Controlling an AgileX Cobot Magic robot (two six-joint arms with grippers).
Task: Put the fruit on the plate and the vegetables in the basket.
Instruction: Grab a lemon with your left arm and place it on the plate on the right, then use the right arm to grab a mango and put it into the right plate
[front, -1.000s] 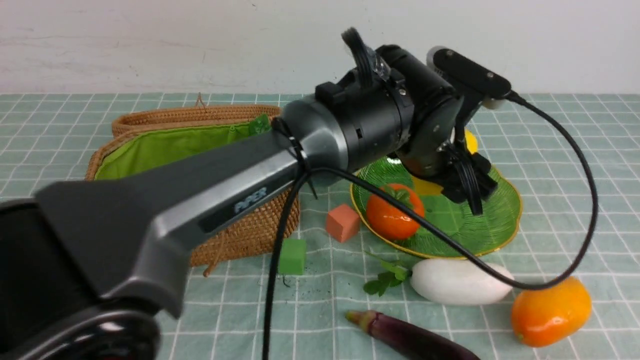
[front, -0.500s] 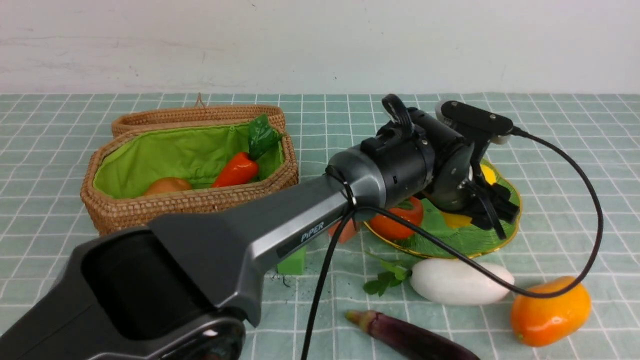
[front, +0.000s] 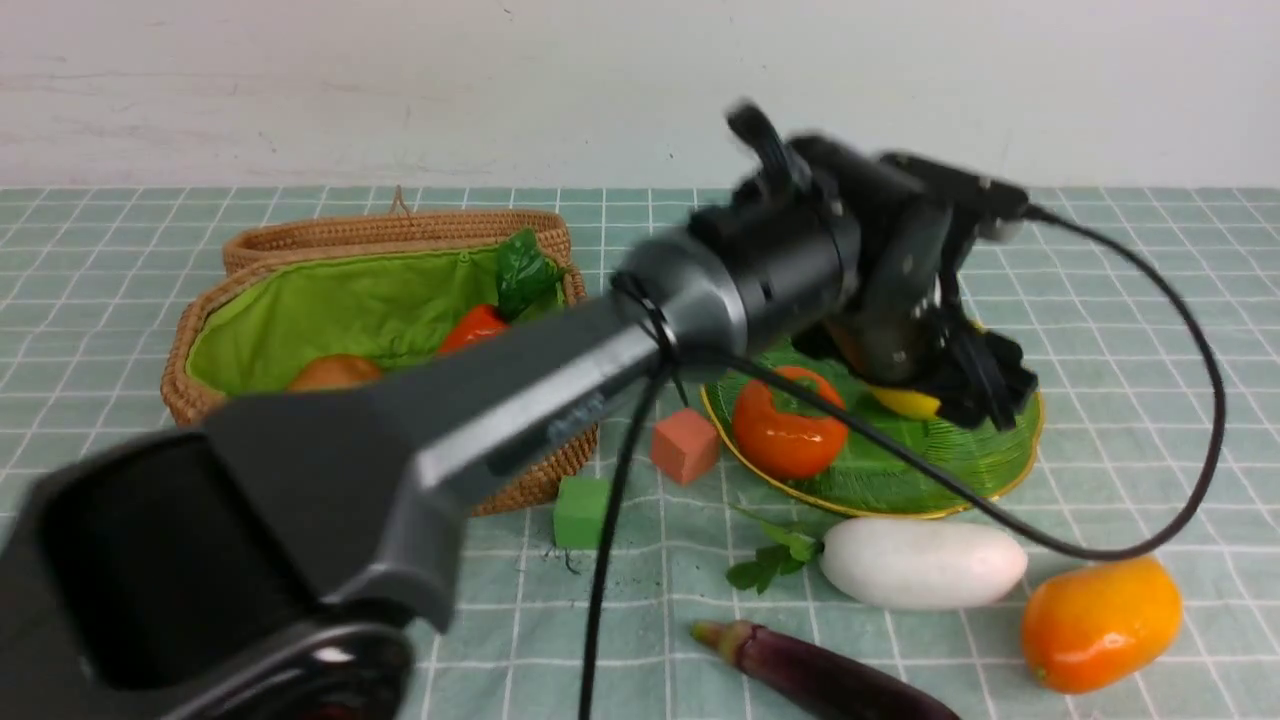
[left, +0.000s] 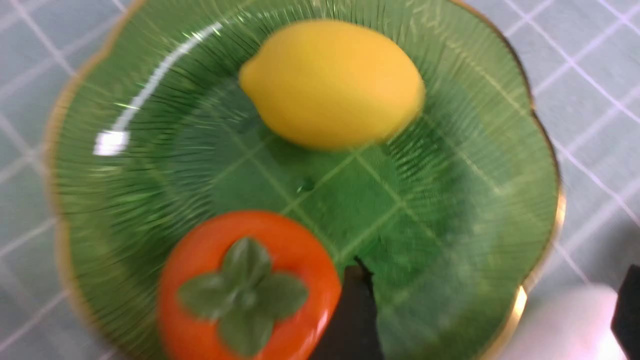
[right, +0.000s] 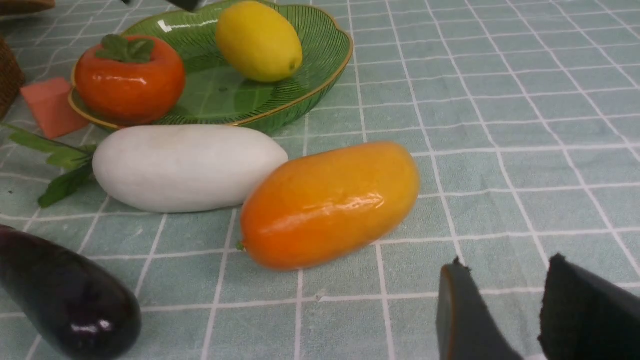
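Observation:
On the green plate (front: 900, 470) lie the lemon (front: 905, 402) and the persimmon (front: 785, 425). My left gripper (front: 985, 385) hovers just above the lemon, open, with nothing between its fingers (left: 352, 310). The mango (right: 330, 205) and the white radish (right: 185, 167) lie side by side on the cloth in front of the plate, the eggplant (right: 65, 300) nearer still. My right gripper (right: 506, 261) is low over the cloth beside the mango, open and empty. The basket (front: 210, 400) holds the carrot (front: 470, 325) and a brownish round vegetable (front: 335, 372).
A salmon cube (front: 685, 445) and a green cube (front: 582, 512) sit between basket and plate. My left arm crosses the front view and hides part of the basket. The basket's lid (front: 390, 230) lies open behind it. A white wall closes the far side.
My left gripper dipped onto the plate, then rose a little with its jaws spread wide. The lemon now lies free on the plate. The right gripper has not moved.

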